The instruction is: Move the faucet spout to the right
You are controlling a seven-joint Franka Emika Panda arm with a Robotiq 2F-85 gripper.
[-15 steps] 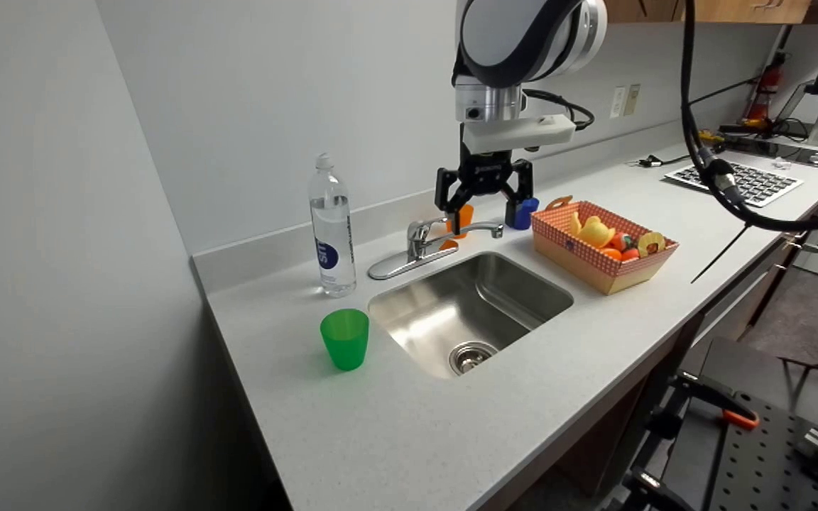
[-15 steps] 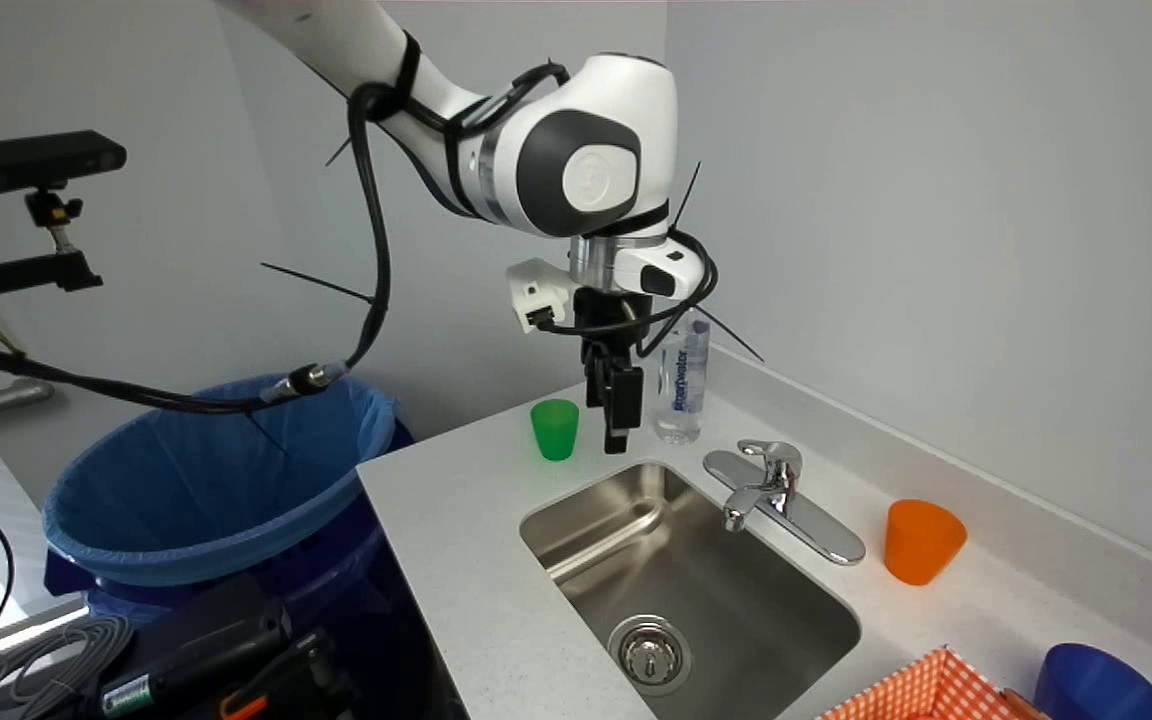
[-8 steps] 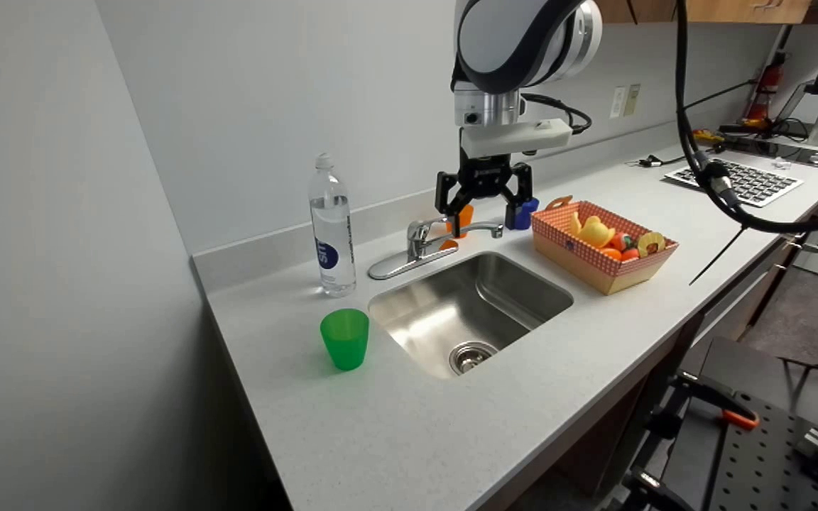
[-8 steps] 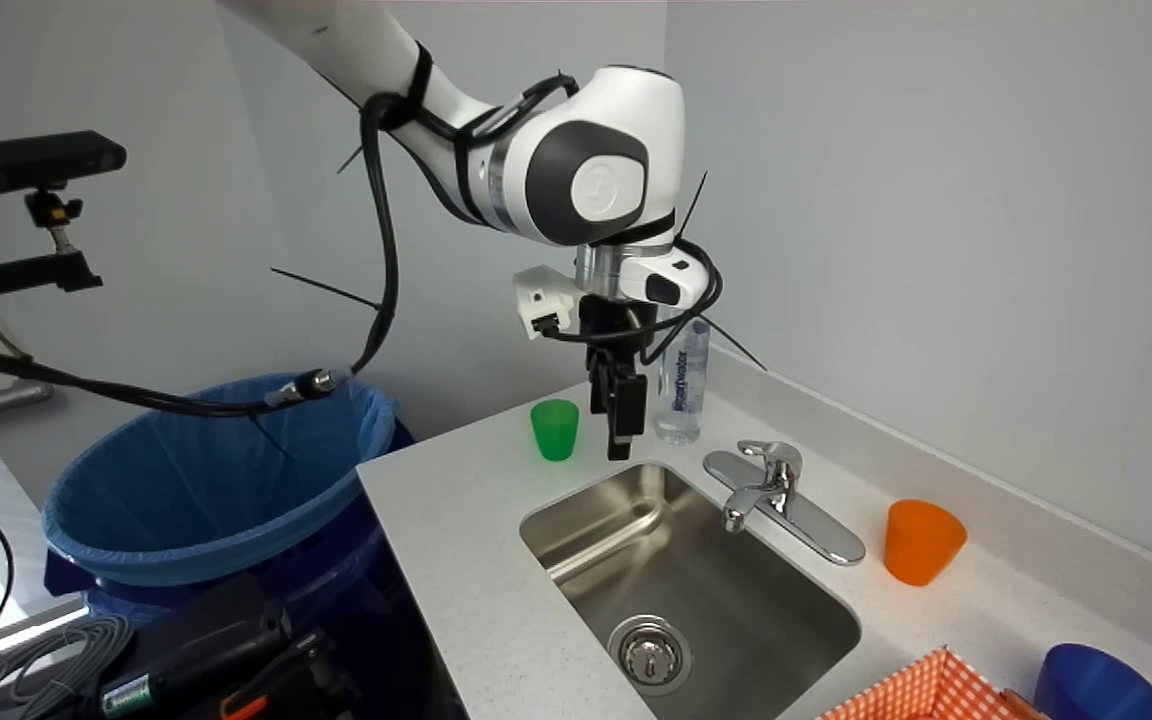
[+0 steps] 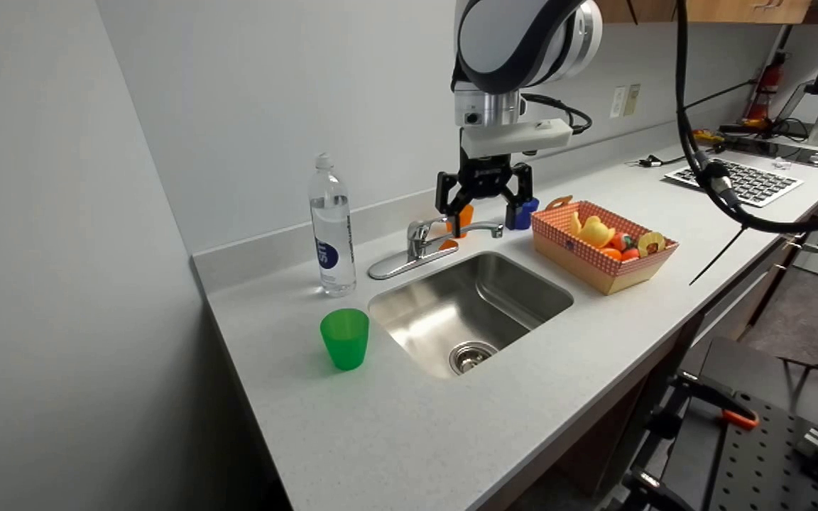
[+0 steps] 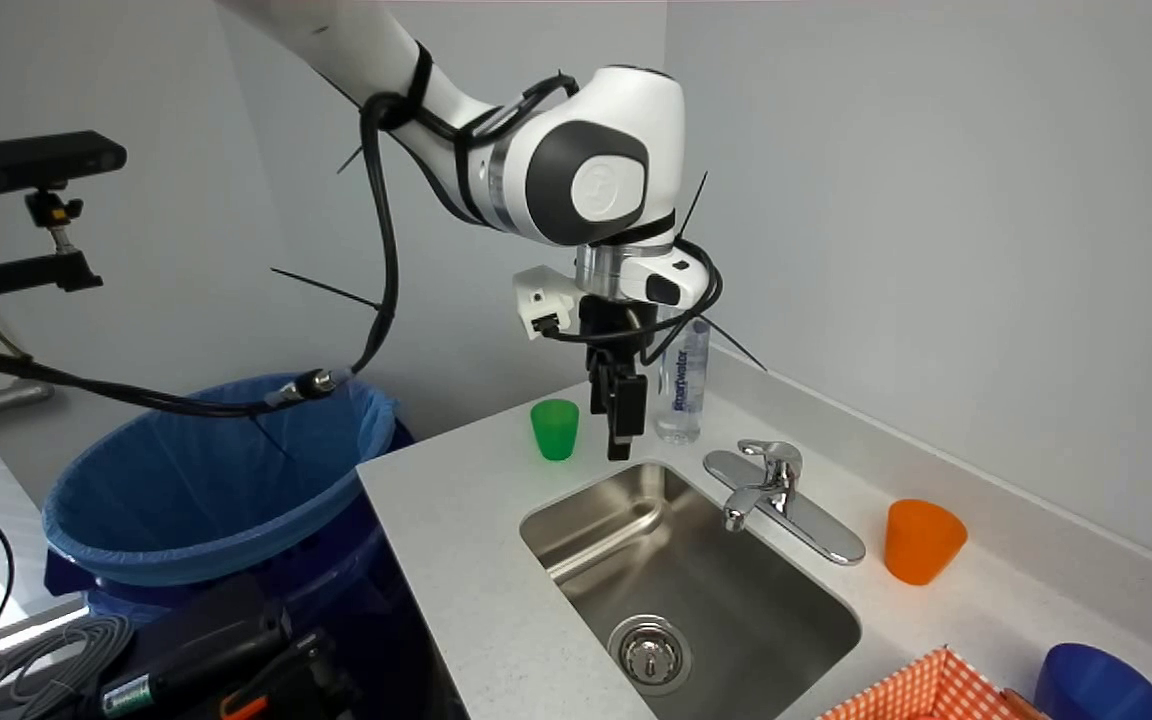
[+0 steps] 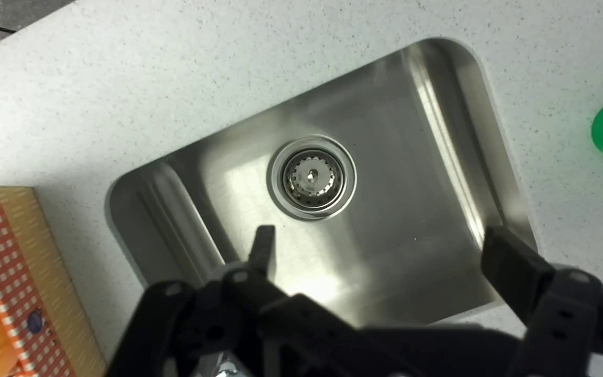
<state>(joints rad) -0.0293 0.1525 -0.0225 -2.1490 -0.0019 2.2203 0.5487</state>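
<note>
- At the wall side of the sink (image 6: 726,605), faucet spout (image 6: 752,500) is pointing basin-ward, long axis running near-level.
- Gripper (image 5: 483,228) is hanging, jaws spread wide.
- Bottle label (image 6: 681,380) is reading "smartwater".

We list: one clear plastic bottle (image 6: 683,395), lettered lengthwise "smartwater" as read in an exterior view; one green-and-white sticker (image 6: 126,697) on a black device (image 6: 211,652), same view, lower left, its print too small for us to read.
</note>
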